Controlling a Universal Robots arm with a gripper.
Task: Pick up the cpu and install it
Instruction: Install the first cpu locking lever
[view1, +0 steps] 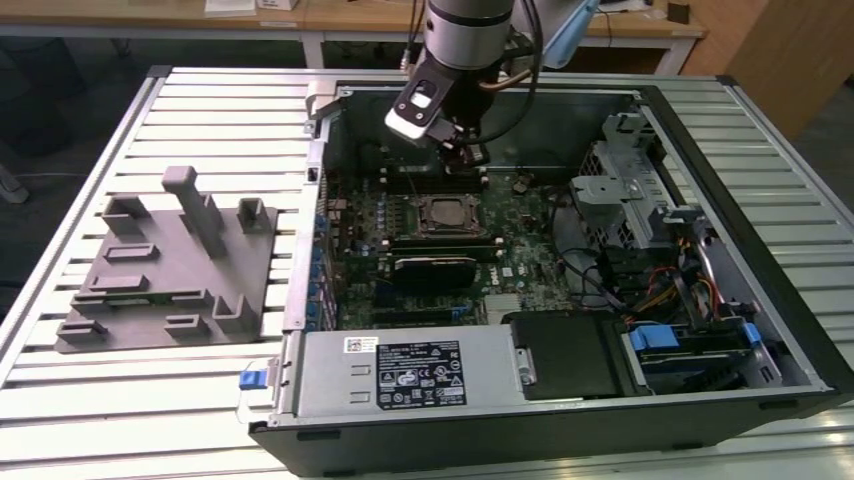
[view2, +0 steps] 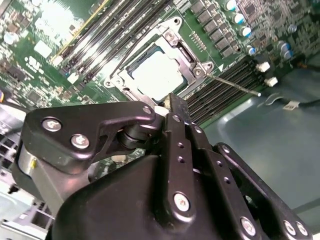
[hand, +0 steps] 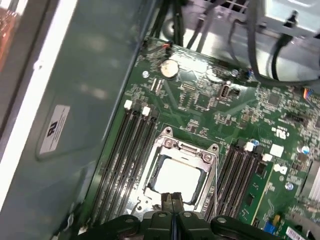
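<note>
My jaws are pressed together, holding nothing. The cpu (hand: 179, 176) sits in the mobo socket (hand: 181, 170), just below me

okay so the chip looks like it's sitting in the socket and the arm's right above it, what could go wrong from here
The claw hangs close over the cpu, which lies in the metal-framed socket; a slight downward drift could press the chip sideways.
The thin lever stands free beside the memory slots, so the claw's linkage might snag it.
The frame is apparently not latched over the chip, so a bump may shift it.
</note>
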